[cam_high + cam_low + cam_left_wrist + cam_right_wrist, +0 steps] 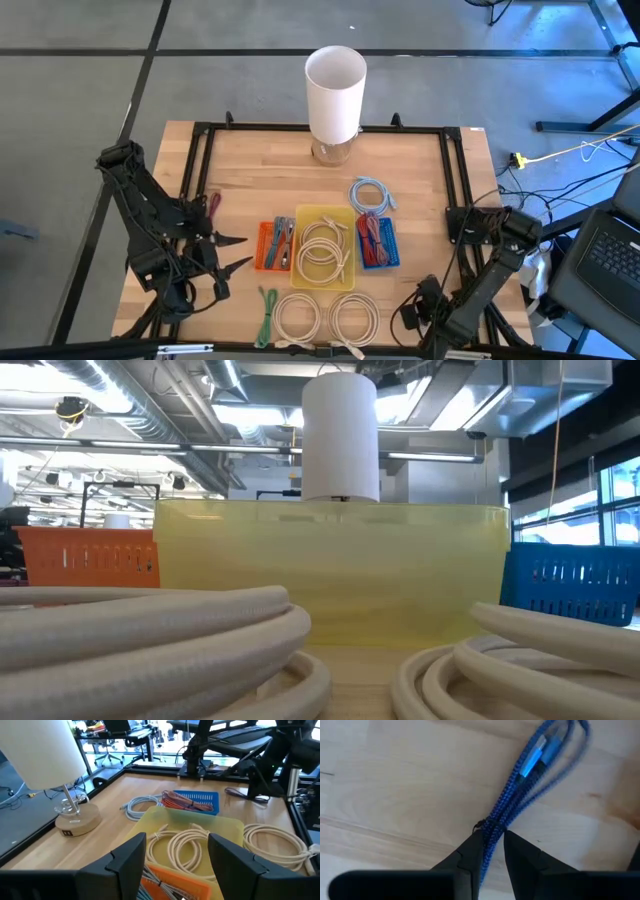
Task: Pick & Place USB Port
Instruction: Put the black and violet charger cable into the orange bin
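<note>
In the right wrist view a bundled blue braided USB cable [510, 795] shows over the wooden tabletop, with my right gripper [492, 845] part open around it. That gripper [412, 312] is near the table's front right, pointing down. My left gripper [235, 252] waits open at the table's left, its fingers pointing toward the orange tray [268, 245]. In its own view nothing lies between my left gripper's [175, 860] fingers. The yellow tray [345, 215] holds white cable coils. The blue tray [390, 250] holds red cables. My right gripper has the cable bundle between its two part-open fingers, just by the dark tie [485, 825] that binds the strands. The fingers come from above, pointing down. The blue connectors [536, 760] reach out past the fingertips. Whether the bundle touches the table I cannot tell.
A white lamp [335, 95] stands at the table's far edge, and a light blue cable coil [372, 193] lies behind the blue tray. Two white coils [300, 318] [355, 318] and a green cable [267, 315] lie along the near edge. A black frame [455, 170] borders the table.
</note>
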{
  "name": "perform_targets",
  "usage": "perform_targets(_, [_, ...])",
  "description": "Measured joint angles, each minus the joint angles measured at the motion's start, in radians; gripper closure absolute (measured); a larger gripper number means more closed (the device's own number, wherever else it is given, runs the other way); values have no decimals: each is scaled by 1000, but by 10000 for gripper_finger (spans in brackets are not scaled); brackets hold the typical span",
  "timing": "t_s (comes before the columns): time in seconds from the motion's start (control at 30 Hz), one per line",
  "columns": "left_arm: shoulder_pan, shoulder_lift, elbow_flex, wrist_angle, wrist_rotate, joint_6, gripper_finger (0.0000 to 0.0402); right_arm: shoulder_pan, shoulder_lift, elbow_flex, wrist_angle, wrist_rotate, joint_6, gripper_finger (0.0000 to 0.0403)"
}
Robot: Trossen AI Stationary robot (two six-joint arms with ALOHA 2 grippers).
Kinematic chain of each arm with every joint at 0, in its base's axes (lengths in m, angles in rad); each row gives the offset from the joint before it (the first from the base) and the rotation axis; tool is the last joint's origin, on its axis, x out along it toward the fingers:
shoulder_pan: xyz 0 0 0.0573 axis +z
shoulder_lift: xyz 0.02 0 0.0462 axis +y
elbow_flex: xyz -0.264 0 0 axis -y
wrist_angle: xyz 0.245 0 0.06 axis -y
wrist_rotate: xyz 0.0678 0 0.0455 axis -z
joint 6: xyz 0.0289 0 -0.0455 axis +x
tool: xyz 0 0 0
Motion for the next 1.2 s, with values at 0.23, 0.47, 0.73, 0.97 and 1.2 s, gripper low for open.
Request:
perform_targets(0.23, [0, 0, 0, 31, 1, -1, 194, 1, 37, 6, -3, 10, -3, 321])
perform_targets(0.47, [0, 0, 0, 78, 1, 24, 194, 0, 38, 4, -22, 9, -7, 360])
perform_targets(0.73, [0, 0, 0, 80, 1, 27, 194, 5, 54, 38, -151, 27, -23, 398])
perform_targets(0.97, [0, 0, 0, 80, 1, 27, 194, 6, 53, 267, -531, 19, -22, 401])
perform_targets(1.2, [22, 16, 0, 95, -38, 1, 194, 5, 34, 390, -512, 439, -141, 402])
